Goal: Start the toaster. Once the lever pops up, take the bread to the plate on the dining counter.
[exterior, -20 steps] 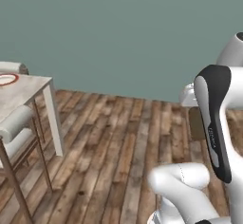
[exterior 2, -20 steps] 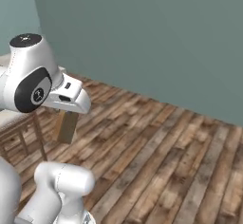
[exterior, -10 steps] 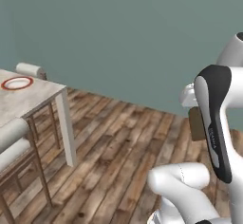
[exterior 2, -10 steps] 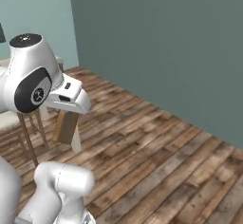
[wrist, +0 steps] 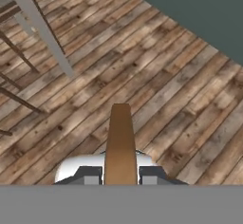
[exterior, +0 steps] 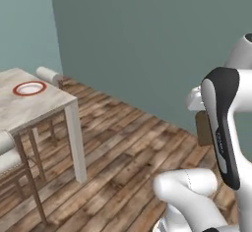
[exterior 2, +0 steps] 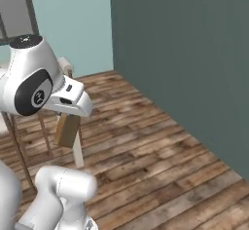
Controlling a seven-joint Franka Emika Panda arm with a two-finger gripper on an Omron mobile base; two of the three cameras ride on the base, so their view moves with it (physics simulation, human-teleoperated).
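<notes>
My gripper (wrist: pixel 120 176) is shut on the bread (wrist: pixel 118 140), a tan-brown slice seen edge-on between the two fingertips, hanging over the wooden floor. From the side, the bread (exterior 2: pixel 67 129) dangles under the white hand, and the bread (exterior: pixel 202 128) peeks out from behind the arm. The red-rimmed white plate (exterior: pixel 29 88) lies on the dining counter (exterior: pixel 22 109) far to the left, well apart from the gripper. The toaster is out of view.
A chair's padded white backrest shows at the counter's far corner. Chairs (exterior: pixel 12 167) stand tucked under its near side. A white table leg (wrist: pixel 43 28) and dark chair legs cross the hand view's upper left. Teal walls stand behind open plank floor (exterior: pixel 123 142).
The whole picture has shifted in both base views, so the camera has moved: the counter and plate now sit further into the left base view. The bread stays in the gripper.
</notes>
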